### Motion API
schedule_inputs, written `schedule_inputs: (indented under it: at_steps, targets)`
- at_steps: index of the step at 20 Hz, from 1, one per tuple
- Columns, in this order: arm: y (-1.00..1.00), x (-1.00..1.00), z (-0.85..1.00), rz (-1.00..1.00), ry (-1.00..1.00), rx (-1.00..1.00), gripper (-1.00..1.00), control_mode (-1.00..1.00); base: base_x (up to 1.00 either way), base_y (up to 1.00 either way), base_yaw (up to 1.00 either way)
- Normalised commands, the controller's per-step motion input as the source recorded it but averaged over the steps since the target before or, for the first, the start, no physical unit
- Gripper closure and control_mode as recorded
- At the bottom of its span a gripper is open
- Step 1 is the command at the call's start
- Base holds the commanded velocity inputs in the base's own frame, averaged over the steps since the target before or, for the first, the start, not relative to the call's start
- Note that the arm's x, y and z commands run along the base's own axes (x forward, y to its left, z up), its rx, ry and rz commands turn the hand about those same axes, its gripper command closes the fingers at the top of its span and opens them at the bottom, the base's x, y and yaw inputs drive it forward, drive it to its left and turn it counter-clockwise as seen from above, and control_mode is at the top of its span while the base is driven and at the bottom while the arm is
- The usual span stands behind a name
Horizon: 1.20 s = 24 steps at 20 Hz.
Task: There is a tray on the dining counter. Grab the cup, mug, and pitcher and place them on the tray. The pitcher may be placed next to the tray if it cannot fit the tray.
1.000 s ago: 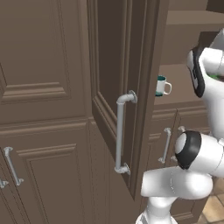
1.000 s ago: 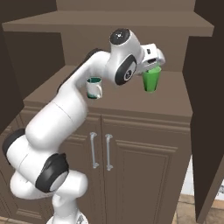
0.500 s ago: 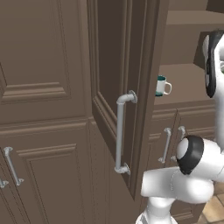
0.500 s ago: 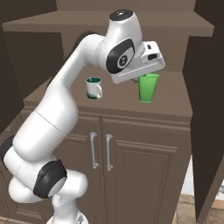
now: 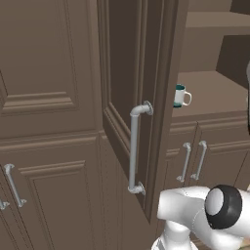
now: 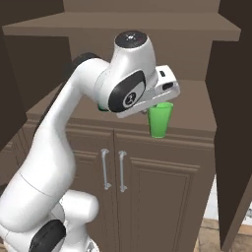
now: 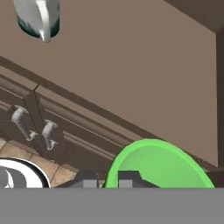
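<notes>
The bright green cup [image 6: 160, 120] hangs just in front of the brown wall counter's edge, clear of its top. My gripper [image 6: 156, 105] is shut on the cup's rim from above. In the hand view the cup's open rim [image 7: 158, 167] fills the lower right, with my gripper [image 7: 106, 181] pinching its near wall. The teal-and-white mug [image 5: 180, 95] stands on the brown counter top [image 5: 215, 93], to the left of the cup; it also shows at the top left [image 7: 37, 17] of the hand view. The tray, the pitcher and the dining counter are out of view.
A tall cabinet door [image 5: 139, 97] with a grey bar handle [image 5: 135, 149] stands open at the left. A shelf [image 6: 123, 24] runs above the counter niche. Lower cabinet doors with paired handles [image 6: 112, 170] sit below. A dark open door [image 6: 231, 123] stands at the right.
The arm has pulled back toward the base with the cup, which has come forward from over the counter top to in front of its edge. The mug has not moved.
</notes>
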Motion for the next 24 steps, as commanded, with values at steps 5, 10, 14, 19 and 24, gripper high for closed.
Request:
schedule_inputs:
  at_steps: [5,10,14,19,24]
  targets:
    - [0.31,-0.56,-0.3,0.22,0.01,0.0,1.0,-1.0,0.0,0.0,0.0]
    - [0.43,-0.65,-0.02,0.16,0.09,0.0,1.0,-1.0,0.0,0.0,0.0]
    - [0.38,-0.61,0.06,0.12,0.02,0.0,1.0,-1.0,0.0,0.0,0.0]
    - [0.41,-0.46,0.31,0.12,0.02,0.0,1.0,-1.0,0.0,0.0,0.0]
    - [0.28,-0.16,0.32,0.15,-0.1,0.0,1.0,-1.0,0.0,0.0,0.0]
